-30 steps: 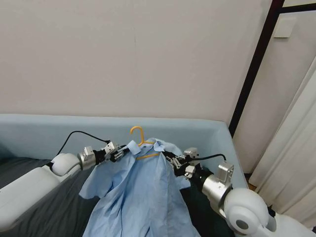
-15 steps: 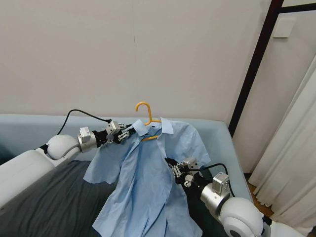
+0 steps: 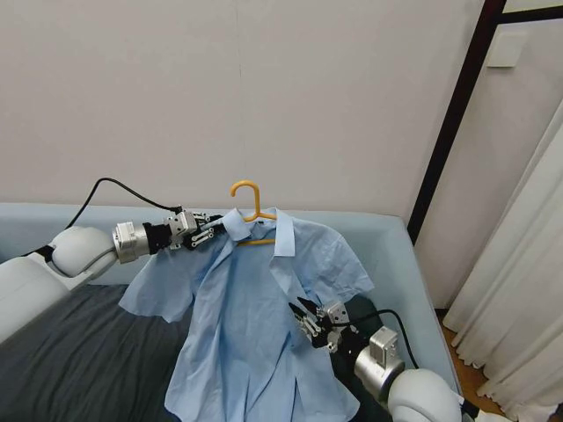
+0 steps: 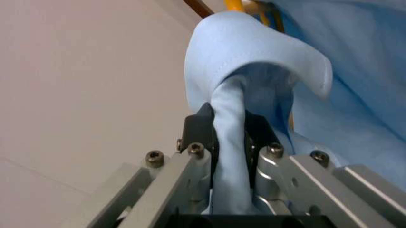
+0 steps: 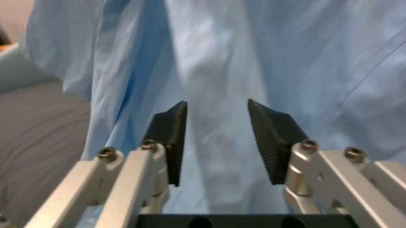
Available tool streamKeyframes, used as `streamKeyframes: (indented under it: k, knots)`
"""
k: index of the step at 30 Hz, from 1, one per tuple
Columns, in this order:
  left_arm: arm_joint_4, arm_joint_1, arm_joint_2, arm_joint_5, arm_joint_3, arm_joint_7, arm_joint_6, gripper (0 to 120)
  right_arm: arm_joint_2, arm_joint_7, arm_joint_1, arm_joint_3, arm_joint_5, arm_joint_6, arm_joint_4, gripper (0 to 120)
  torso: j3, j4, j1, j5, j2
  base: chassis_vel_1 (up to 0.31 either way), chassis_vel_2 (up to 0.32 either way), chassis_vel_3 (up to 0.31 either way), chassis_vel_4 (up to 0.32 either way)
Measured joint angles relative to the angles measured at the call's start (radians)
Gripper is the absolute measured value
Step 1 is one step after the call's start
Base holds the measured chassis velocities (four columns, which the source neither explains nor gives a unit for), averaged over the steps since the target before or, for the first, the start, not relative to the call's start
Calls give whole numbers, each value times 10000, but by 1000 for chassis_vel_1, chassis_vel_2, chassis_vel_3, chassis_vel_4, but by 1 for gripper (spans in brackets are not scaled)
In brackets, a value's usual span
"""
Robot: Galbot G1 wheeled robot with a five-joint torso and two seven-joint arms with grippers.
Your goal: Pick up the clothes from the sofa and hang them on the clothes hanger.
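Note:
A light blue short-sleeved shirt (image 3: 255, 316) hangs on an orange hanger (image 3: 249, 199), held up in front of the wall above the sofa. My left gripper (image 3: 212, 230) is shut on the shirt's collar (image 4: 229, 137) by the hanger's left shoulder, and the fabric is pinched between its pads. My right gripper (image 3: 310, 327) is lower down at the shirt's front right side. It stands open, facing the blue cloth (image 5: 216, 71) with nothing between its fingers (image 5: 273, 142).
The pale blue sofa back (image 3: 387, 237) runs along the wall, with a dark grey seat (image 3: 70, 360) below the shirt. A dark door frame (image 3: 453, 114) and white curtains (image 3: 528, 290) stand to the right.
The left gripper has lifted the shirt and hanger up off the sofa and carried them leftwards. The right gripper let go of the collar, dropped down and now stands open before the shirt front.

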Motion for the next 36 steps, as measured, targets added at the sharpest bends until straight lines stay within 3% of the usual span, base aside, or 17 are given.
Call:
streamKeyframes:
  k: [4, 5, 7, 13, 16, 24, 29, 36]
  knots:
    - [331, -619, -384, 570, 125, 66, -302, 7, -99, 563, 581, 1326, 1065, -442, 948, 62, 1, 0, 0, -1, 0, 0, 0, 0, 0]
    - [331, -619, -384, 570, 125, 66, -302, 7, -99, 563, 581, 1326, 1065, -442, 948, 62, 1, 0, 0, -1, 0, 0, 0, 0, 0]
    - [614, -1141, -667, 705, 395, 57, -362, 7, -137, 1268, 1522, 1651, 2176, -1067, 1379, 70, 0, 3, 0, -2, 0, 0, 0, 0, 0]
    - [1111, -2265, -1156, 941, 973, 64, -370, 7, -385, 2143, 2761, 1735, 3355, -1581, 1468, 89, 1, -1, 1, 6, 0, 0, 0, 0, 0]
    - [1007, -2468, -1498, 874, 1286, -238, 58, 7, -340, 2819, 3543, 1454, 4094, -1870, 1162, 99, 2, -1, 0, 2, -1, 0, 0, 0, 0]
    - [646, -2264, -1680, 552, 1416, -574, 512, 7, -215, 3372, 4909, 623, 4438, -2308, 424, 100, 2, 5, 1, -2, -2, 0, 0, 0, 0]
    - [582, -2209, -1749, 585, 1409, -601, 585, 7, -178, 3549, 5022, 308, 4261, -2569, 208, 98, 2, 0, 1, 0, -2, 0, 0, 0, 0]
    - [587, -2203, -1812, 801, 1417, -581, 611, 7, -53, 3595, 4950, -68, 4124, -2724, 263, 72, 0, 0, 0, -1, -2, 0, 0, 0, 0]
